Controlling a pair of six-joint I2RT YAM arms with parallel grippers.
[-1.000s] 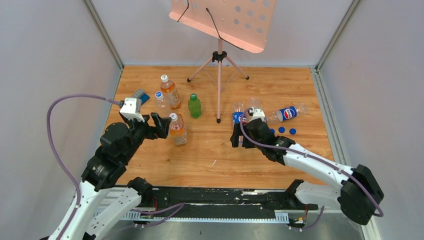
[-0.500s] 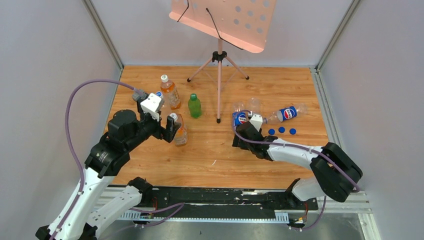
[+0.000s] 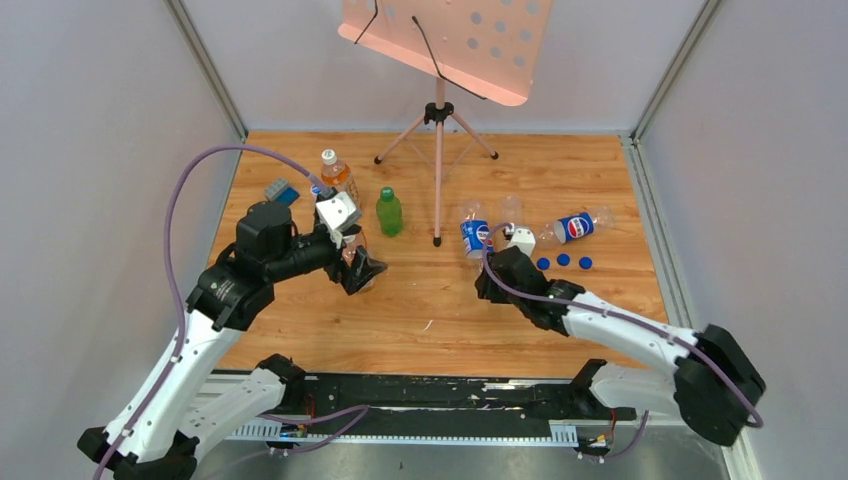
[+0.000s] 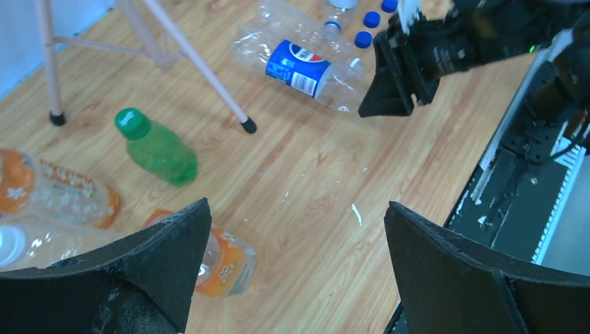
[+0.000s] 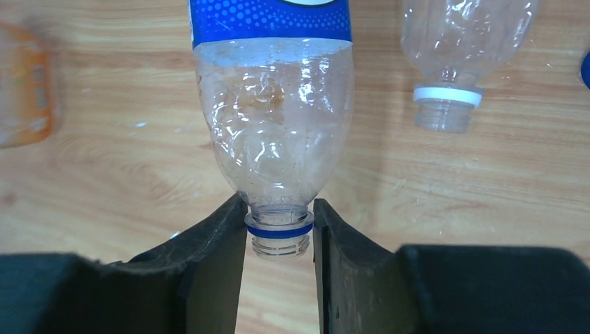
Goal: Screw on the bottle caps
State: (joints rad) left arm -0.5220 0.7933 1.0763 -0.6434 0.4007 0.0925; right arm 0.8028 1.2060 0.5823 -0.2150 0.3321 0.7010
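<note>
right gripper (image 5: pixel 278 209) pinching bare neck of lying bottle (image 5: pixel 273 132). left gripper (image 4: pixel 296 207) spread wide, orange bottle (image 4: pixel 226 261) under one finger. blue caps (image 3: pixel 563 260) loose on table, near right gripper's right.

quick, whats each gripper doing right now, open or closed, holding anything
Left gripper: open, holding nothing.
Right gripper: closed on the uncapped neck of the lying Pepsi bottle.

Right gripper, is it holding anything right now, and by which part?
Yes. The right gripper grips the clear blue-labelled bottle by its uncapped neck, with one finger on each side of the blue ring. The left gripper is open and holds nothing.
</note>
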